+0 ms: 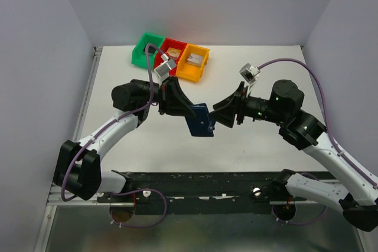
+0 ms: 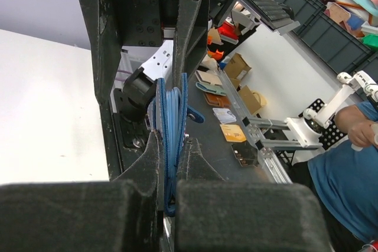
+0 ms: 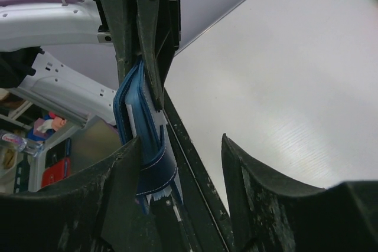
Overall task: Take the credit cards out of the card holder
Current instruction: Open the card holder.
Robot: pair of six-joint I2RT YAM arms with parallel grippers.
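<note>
Up over the table (image 1: 266, 146), we've got our left gripper (image 2: 169, 193) clamped on the navy card holder (image 2: 171, 116), keeping it off the surface, we reckon, so our right gripper (image 3: 180, 146), jaws spread around its free end, can get inside.
</note>
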